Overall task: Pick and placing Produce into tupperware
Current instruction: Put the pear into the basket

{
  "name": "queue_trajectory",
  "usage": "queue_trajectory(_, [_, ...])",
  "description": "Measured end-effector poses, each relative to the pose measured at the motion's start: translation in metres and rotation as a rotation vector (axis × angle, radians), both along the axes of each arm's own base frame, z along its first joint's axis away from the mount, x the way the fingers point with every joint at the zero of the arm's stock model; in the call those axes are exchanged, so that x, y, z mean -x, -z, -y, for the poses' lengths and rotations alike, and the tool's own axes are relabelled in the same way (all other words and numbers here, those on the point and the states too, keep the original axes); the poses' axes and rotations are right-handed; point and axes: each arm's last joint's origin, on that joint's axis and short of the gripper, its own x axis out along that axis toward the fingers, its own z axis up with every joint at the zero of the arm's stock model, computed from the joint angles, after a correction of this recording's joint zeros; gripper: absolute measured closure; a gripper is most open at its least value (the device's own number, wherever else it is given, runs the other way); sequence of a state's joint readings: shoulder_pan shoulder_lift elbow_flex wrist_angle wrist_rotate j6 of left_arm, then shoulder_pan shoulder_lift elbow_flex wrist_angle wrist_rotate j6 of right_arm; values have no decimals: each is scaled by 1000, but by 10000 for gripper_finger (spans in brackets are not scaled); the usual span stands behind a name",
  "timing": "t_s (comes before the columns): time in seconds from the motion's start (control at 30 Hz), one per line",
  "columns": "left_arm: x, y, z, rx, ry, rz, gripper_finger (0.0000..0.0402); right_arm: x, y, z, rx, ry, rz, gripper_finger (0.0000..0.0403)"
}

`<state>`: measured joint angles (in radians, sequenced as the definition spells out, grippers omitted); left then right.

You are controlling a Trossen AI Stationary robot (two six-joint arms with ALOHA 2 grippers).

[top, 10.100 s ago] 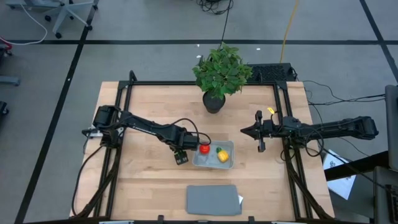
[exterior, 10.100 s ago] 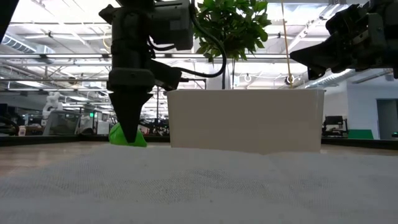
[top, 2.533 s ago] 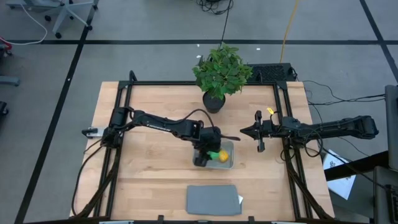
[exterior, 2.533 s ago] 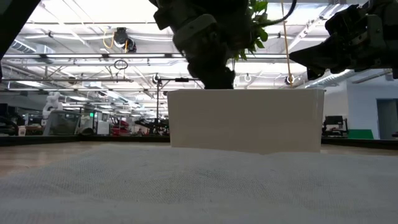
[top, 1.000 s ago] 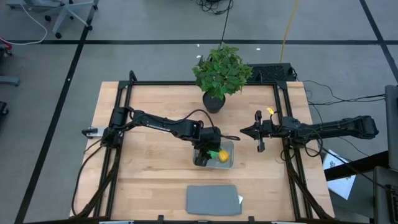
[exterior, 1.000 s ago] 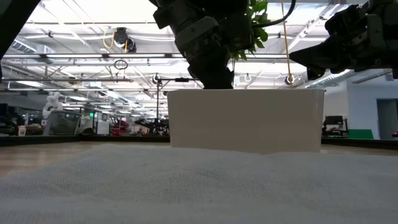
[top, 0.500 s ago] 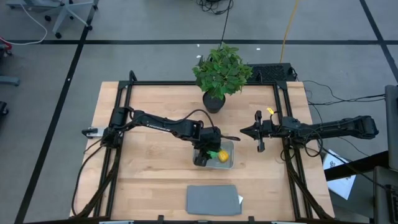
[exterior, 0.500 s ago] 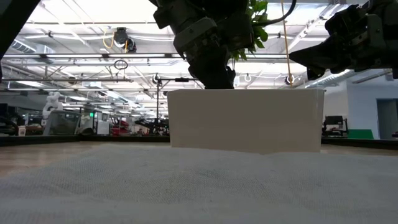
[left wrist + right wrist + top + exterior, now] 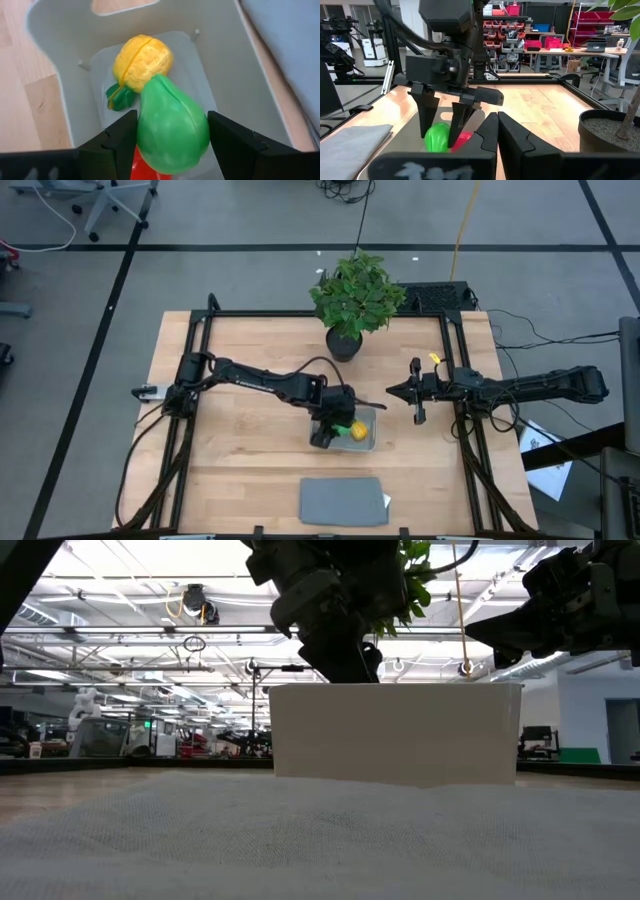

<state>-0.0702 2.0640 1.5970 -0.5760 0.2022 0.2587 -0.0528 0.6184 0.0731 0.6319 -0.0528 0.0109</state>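
Note:
The translucent tupperware (image 9: 367, 442) stands right of the table's middle; its wall also shows in the left wrist view (image 9: 60, 95) and the low view (image 9: 395, 735). In it lie the yellow piece with a green tip (image 9: 142, 60), also in the high view (image 9: 357, 431), and the red piece (image 9: 464, 140). My left gripper (image 9: 172, 145) reaches down into the tupperware's left half, shut on the green piece (image 9: 172, 125). My right gripper (image 9: 417, 392) hangs shut and empty over the table's right side. My left gripper pinches the green piece's two sides (image 9: 145, 130) between its two fingers, coming from above and slanting down. The piece sits low inside the tupperware, its narrow end toward the yellow piece. Its underside is on or just over the red piece (image 9: 142, 165); I cannot tell which.
A leafy potted plant (image 9: 355, 300) stands at the table's far edge. A flat opaque grey rectangle (image 9: 343, 500) lies at the near edge, in front of the tupperware. Bare wood lies to the left and far right.
My left gripper has closed on the green piece and carried it from beside the tupperware into it.

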Motion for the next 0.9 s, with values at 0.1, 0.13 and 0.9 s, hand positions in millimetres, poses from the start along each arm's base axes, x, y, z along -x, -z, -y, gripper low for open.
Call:
queue_trajectory(0.1, [0, 0, 1, 2, 22, 6, 188, 0, 0, 0, 0, 0, 0, 403])
queue_trajectory(0.13, [0, 0, 2, 5, 37, 8, 188, 0, 0, 0, 0, 0, 0, 403])
queue_trajectory(0.9, [-3, -3, 4, -74, 251, 112, 188, 0, 0, 0, 8, 0, 0, 403])
